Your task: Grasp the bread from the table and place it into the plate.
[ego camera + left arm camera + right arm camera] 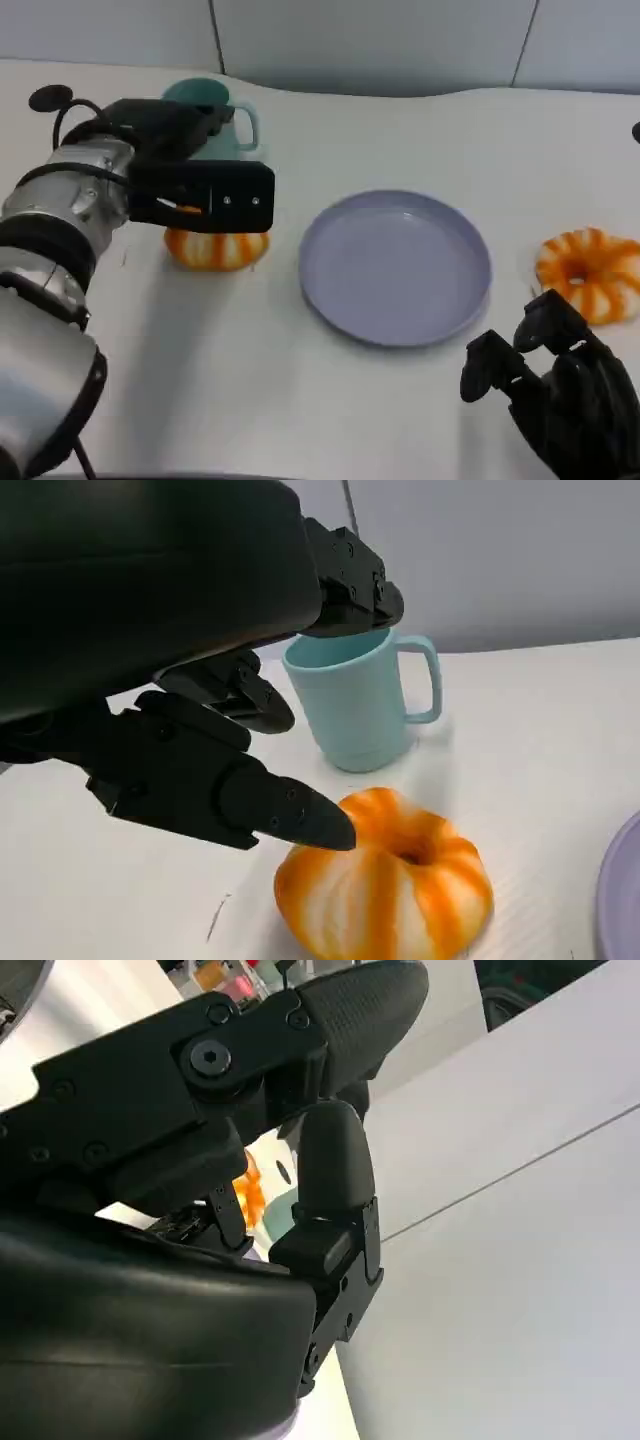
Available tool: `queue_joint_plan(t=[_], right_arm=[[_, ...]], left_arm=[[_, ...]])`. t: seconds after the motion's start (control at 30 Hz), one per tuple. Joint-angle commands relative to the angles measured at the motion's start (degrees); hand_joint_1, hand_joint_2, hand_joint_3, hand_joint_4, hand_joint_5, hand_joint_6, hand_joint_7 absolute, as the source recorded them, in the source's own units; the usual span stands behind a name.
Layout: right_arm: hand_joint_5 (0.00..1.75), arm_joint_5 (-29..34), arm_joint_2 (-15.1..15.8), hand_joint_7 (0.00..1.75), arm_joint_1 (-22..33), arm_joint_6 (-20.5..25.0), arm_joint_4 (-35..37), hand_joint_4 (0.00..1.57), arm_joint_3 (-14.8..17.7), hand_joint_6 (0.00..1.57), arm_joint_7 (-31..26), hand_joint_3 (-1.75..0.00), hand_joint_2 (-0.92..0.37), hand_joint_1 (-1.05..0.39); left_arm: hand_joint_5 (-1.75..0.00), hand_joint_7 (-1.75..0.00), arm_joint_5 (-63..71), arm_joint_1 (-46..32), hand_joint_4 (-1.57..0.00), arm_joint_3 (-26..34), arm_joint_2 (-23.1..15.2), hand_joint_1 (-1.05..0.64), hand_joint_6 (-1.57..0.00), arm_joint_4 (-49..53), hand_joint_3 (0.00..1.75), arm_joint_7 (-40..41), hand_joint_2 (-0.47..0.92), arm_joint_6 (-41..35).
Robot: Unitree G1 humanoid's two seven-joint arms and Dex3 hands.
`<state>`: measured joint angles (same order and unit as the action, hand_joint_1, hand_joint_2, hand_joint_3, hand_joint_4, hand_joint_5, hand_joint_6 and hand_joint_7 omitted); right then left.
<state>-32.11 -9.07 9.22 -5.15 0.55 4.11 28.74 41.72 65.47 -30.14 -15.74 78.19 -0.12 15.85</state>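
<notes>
An orange-and-white ring-shaped bread lies on the white table left of the pale blue plate. My left hand hovers right above this bread with its fingers apart and nothing in them. In the left wrist view one fingertip is close to the top of the bread, and I cannot tell whether it touches. A second, similar bread lies right of the plate. My right hand hovers at the front right, near that bread, holding nothing.
A teal mug stands just behind the left bread, close to my left hand; the left wrist view has the mug upright with its handle turned away from the hand. The plate's rim edges into that view.
</notes>
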Motion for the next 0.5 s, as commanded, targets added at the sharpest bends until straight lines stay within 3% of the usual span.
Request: queue_joint_plan(t=[0.03,0.5], right_arm=[[1.75,-0.3,0.4,1.75,0.3,-0.7,-0.8,0.77,0.3,0.64,0.3,0.00,-0.87,-0.41],[1.75,-0.3,0.4,1.75,0.3,-0.7,-0.8,0.77,0.3,0.64,0.3,0.00,-0.87,-0.41]], left_arm=[[0.00,0.00,-0.6,-0.3,-0.64,0.5,-0.3,-0.36,-0.62,0.0,0.07,-0.2,0.92,-0.3],[0.00,0.00,-0.4,-0.3,-0.64,0.8,-0.3,-0.36,-0.62,0.0,0.07,-0.2,0.92,-0.3]])
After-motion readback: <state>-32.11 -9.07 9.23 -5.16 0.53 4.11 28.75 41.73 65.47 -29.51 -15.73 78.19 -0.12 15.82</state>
